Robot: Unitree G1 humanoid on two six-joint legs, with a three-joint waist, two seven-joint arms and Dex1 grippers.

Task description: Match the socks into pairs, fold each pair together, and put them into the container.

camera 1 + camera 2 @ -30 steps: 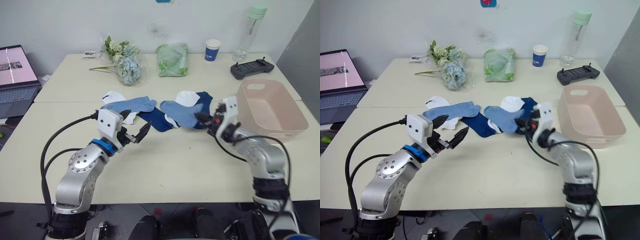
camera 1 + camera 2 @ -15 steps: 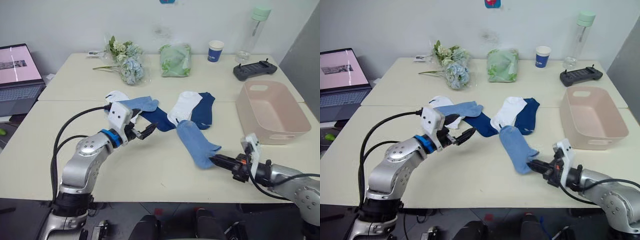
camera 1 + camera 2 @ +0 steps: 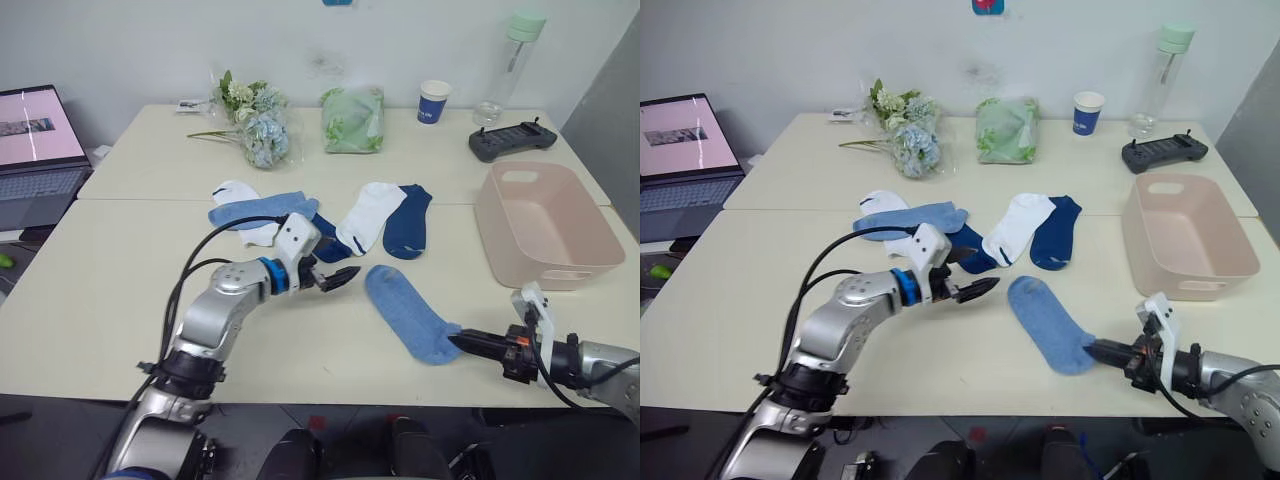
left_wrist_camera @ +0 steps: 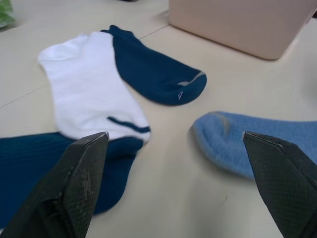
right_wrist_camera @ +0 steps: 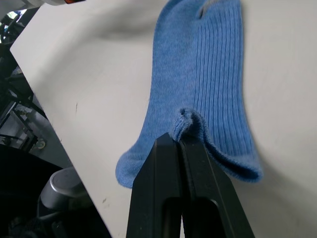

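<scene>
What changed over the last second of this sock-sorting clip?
The right gripper, shut on a light blue sock, dragged it out of the pile toward the table's near edge. The open left gripper advanced toward the middle socks. The other socks and pink tub stayed put.

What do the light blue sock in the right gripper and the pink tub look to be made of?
The light blue sock looks like soft ribbed knit fabric: fine lengthwise ribs show, and it puckers where the right gripper pinches it. The pink tub looks like moulded matte plastic: smooth rigid walls, rounded corners, a cut-out slot handle.
</scene>
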